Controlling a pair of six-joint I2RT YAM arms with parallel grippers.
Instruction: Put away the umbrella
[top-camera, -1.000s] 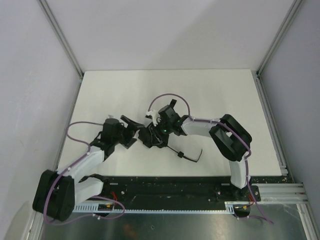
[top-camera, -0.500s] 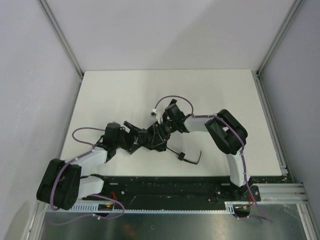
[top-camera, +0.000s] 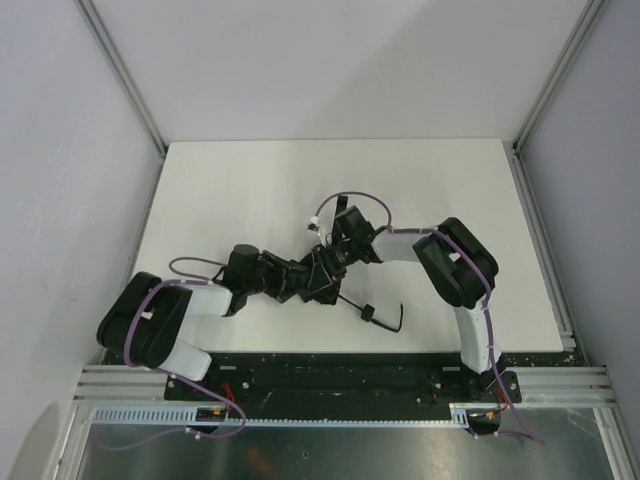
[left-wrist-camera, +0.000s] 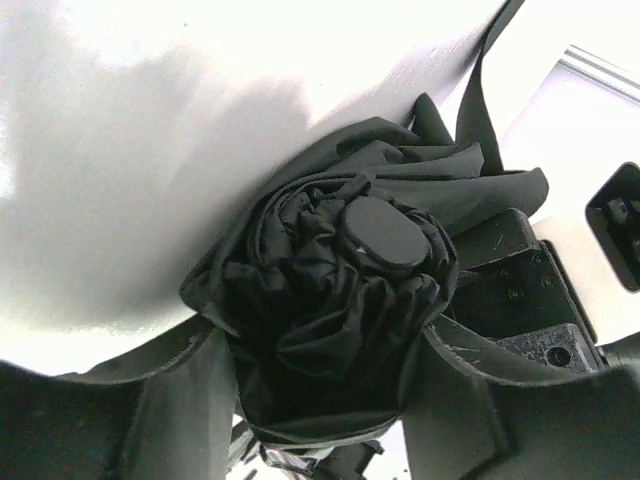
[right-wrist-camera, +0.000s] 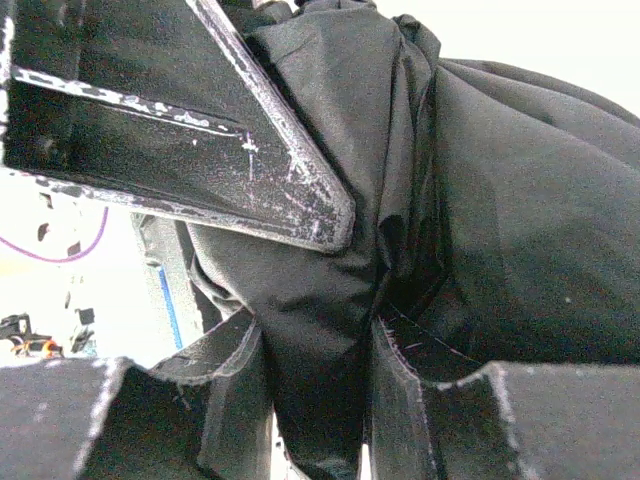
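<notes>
Umbrella (top-camera: 312, 281): folded black bundle, lying a little near of the table's middle, between the two grippers. Left wrist view shows it end-on (left-wrist-camera: 330, 300): matte fabric crumpled in loose swirls around a flat oval cap (left-wrist-camera: 385, 233). One fold spills toward the far side. A thin black strap (top-camera: 384, 317) trails from the bundle to the near right, flat on the table, its tip curled up.

Left gripper (top-camera: 288, 281): reaches in from the left. Jaws straddle the cap end, fabric filling the gap and touching both fingers (left-wrist-camera: 180, 400); closed around the bundle.

Right gripper (top-camera: 325, 266): comes in from the far right. Fingers (right-wrist-camera: 225, 400) pinch a fold of fabric (right-wrist-camera: 500, 230) between them; clamped on the umbrella.

Table (top-camera: 240, 190): plain white, matte, evenly lit. In the left wrist view, soft grey shadow falls beside the bundle.

Near edge: black base plate (top-camera: 350, 369) carrying both arm bases. Purple cable (top-camera: 352, 197) loops over the right wrist; another loops by the left arm.

Room: pale grey walls (top-camera: 330, 60) on three sides. Aluminium posts (top-camera: 120, 72) slant up from the far corners. A metal rail (top-camera: 542, 250) runs along the right edge.
</notes>
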